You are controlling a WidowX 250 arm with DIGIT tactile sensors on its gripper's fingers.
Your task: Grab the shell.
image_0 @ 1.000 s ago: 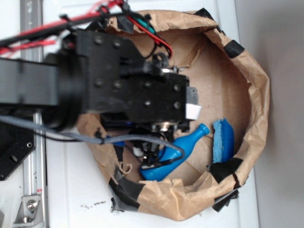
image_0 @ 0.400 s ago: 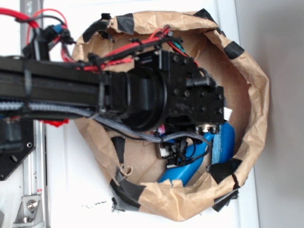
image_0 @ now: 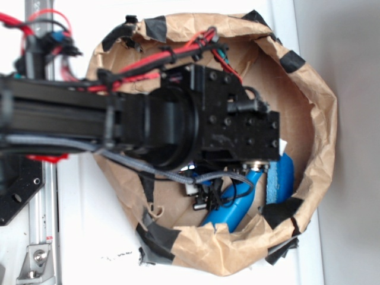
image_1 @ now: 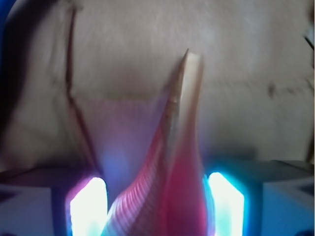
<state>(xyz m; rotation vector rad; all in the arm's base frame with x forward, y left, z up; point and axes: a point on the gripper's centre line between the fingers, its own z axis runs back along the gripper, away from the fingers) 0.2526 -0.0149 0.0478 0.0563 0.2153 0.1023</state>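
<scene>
Between glowing fingertips (image_1: 88, 206), shell (image_1: 179, 162) fills wrist view, tan tip pointing away over brown paper floor (image_1: 246, 64). Claw (image_1: 156, 209) apart, flanking ribbed body. Judgement: close evenly, squeeze widest ribbed part, avoid tapering tip slipping out.

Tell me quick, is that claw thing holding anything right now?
Gripper: the shell sits between its two lit fingers, tan tip pointing away. Whether the fingers are pressed onto it cannot be told from these views.

The shell (image_1: 170, 182) is ribbed pink with a tan tip, the bottle (image_0: 234, 205) blue, the paper wall (image_0: 320, 136) brown.
</scene>
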